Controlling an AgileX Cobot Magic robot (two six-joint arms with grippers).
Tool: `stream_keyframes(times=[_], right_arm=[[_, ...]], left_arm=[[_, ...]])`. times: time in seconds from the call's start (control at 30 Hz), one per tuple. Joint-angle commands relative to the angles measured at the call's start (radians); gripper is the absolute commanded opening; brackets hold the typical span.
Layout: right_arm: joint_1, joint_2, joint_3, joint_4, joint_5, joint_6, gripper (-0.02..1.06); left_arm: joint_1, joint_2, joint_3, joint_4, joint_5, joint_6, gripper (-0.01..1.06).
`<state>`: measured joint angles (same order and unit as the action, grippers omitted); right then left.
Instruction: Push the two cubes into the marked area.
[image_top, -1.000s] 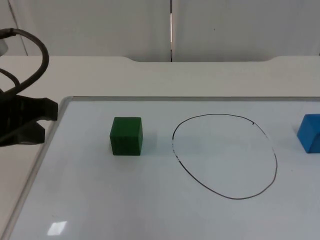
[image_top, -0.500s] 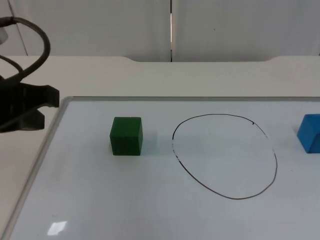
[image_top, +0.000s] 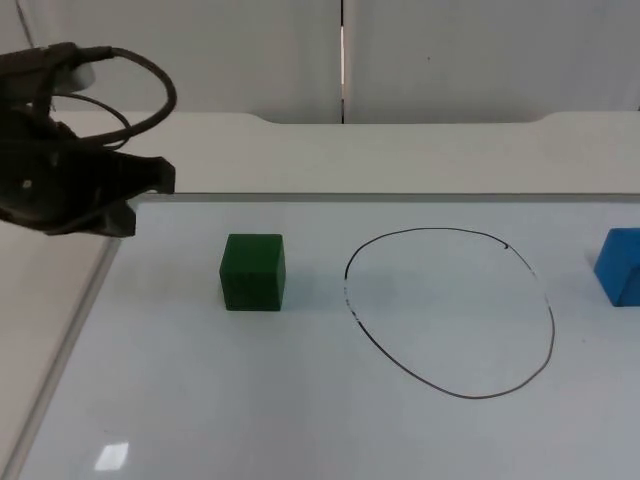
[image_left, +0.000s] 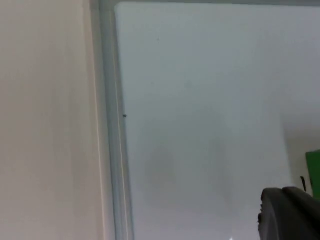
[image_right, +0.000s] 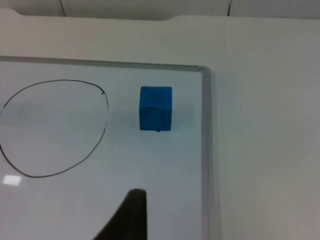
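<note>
We see the left pincer (image_top: 140, 195) at ten o'clock of the green cube (image_top: 252, 271), its grip unreadable; blue cube (image_right: 155, 108) sits outside the drawn oval (image_top: 450, 313), at three o'clock.

top: high, facing wall | wrists: close, downward | shared: whiteboard (image_top: 300, 400)

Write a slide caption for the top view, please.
Left gripper nears green cube; blue cube waits outside the drawn circle.
</note>
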<state>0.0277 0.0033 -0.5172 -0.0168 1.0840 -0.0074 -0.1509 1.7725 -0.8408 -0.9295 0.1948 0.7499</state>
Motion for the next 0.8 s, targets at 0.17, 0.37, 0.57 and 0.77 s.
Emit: stream_keyframes(times=[0.17,0.37,0.57,0.77], right_arm=[[-0.005,-0.003,0.002,-0.006,-0.005,0.002,1.05],[-0.005,-0.003,0.002,-0.006,-0.005,0.0,1.05],[-0.005,-0.003,0.002,-0.006,-0.005,0.0,1.05],[-0.005,-0.003,0.002,-0.006,-0.005,0.0,1.05]], left_arm=[[-0.006,0.1,-0.078,0.036,-0.017,0.009,0.0],[-0.016,0.189,-0.136,0.03,0.035,0.022,0.0],[-0.052,0.217,-0.142,0.03,0.032,0.026,0.0],[-0.108,0.217,-0.142,0.023,0.003,0.026,0.0]])
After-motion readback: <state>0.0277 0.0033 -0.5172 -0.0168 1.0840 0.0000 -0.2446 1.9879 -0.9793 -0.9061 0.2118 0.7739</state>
